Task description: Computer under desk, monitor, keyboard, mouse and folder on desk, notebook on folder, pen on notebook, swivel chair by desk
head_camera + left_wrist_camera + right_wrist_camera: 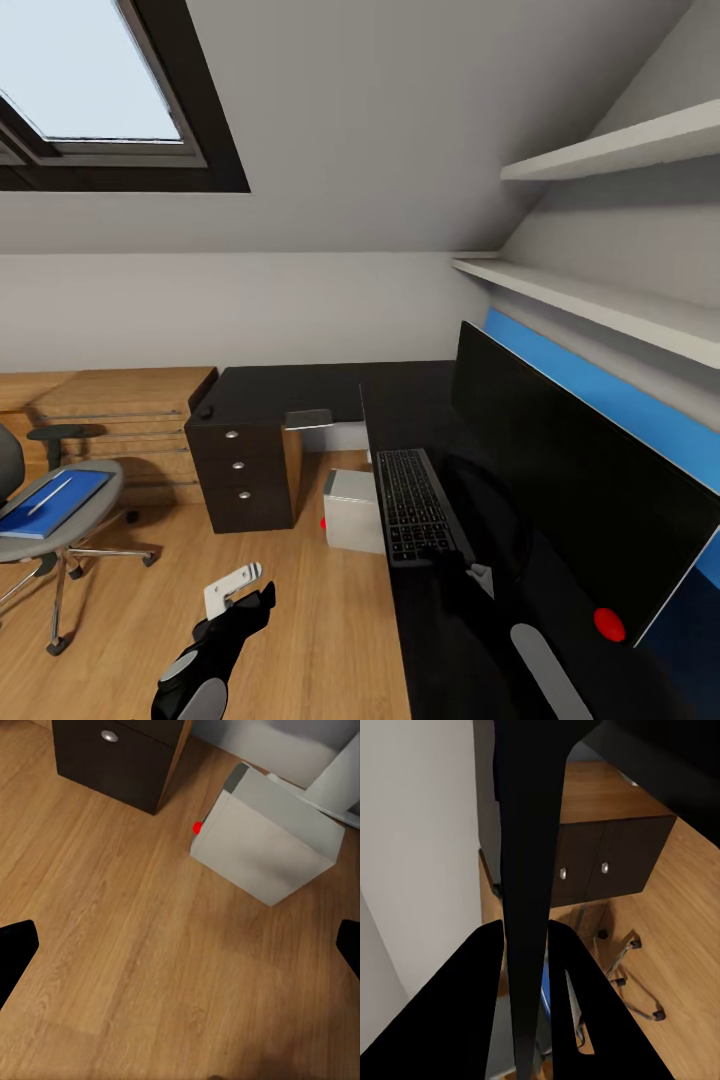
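Observation:
The black keyboard (408, 503) lies on the dark desk (300, 390) in front of the wide monitor (560, 480). My right gripper (452, 568) is shut on the keyboard's near end; in the right wrist view the keyboard (526, 870) is a thin black slab between my fingers (472, 1005). My left gripper (248, 603) hangs open over the wood floor, short of the white computer (352, 510) (266, 844) beside the desk. The swivel chair (70, 520) at the left carries the blue folder (52, 502) with a pen-like stick on it. A small dark thing, maybe the mouse (205, 411), sits on the desk's far corner.
A dark drawer unit (240, 470) (112, 757) stands under the desk's far wing, with a grey flat item (308, 418) on the desk edge above it. A low wooden dresser (120, 420) lines the back wall. Wall shelves (600, 295) overhang the monitor. Open floor (300, 620) lies between chair and desk.

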Tool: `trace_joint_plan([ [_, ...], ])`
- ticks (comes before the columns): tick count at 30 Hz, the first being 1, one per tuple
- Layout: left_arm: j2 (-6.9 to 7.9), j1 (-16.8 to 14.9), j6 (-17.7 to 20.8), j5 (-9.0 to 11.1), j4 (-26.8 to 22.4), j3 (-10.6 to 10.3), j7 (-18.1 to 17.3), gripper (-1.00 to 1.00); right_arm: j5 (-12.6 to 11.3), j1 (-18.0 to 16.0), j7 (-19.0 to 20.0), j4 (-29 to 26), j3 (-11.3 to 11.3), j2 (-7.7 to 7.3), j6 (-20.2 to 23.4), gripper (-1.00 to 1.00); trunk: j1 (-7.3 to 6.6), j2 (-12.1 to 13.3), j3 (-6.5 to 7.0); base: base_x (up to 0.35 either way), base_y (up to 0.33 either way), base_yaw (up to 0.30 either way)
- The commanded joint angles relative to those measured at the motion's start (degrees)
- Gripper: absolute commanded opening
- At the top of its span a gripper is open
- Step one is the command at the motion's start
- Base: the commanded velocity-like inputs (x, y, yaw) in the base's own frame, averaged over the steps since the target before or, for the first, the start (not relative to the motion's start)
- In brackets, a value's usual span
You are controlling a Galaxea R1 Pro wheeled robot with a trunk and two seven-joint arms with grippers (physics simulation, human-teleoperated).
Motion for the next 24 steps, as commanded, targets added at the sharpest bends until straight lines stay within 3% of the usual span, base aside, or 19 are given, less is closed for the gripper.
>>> trace_joint_plan([
  [1, 0.05, -0.1, 0.2, 0.2, -0.1, -0.1, 0.4, 1.00, -0.5, 0.0, -0.1, 0.0, 0.0, 0.00, 0.1, -1.00, 0.02, -0.1, -0.10, 0.000, 0.000, 0.000],
  [6, 0.05, -0.1, 0.2, 0.2, -0.1, -0.2, 0.3, 1.00, 0.1, -0.1, -0.2, 0.0, -0.1, -0.02, 0.0, -1.00, 0.02, -0.1, -0.10, 0.000, -0.050, 0.000],
  [11, -0.05, -0.1, 0.2, 0.4, 0.0, -0.4, 0.1, 1.00, 4.4, -0.1, -0.2, 0.0, -0.1, 0.21, -0.1, -1.00, 0.02, -0.1, -0.10, 0.000, -0.125, 0.000],
  [24, -0.12, -0.1, 0.2, 0.4, 0.1, -0.5, 0.2, 1.00, 4.8, -0.2, -0.3, 0.0, -0.1, 0.24, -0.1, -1.00, 0.02, -0.1, -0.10, 0.000, -0.035, 0.000],
])
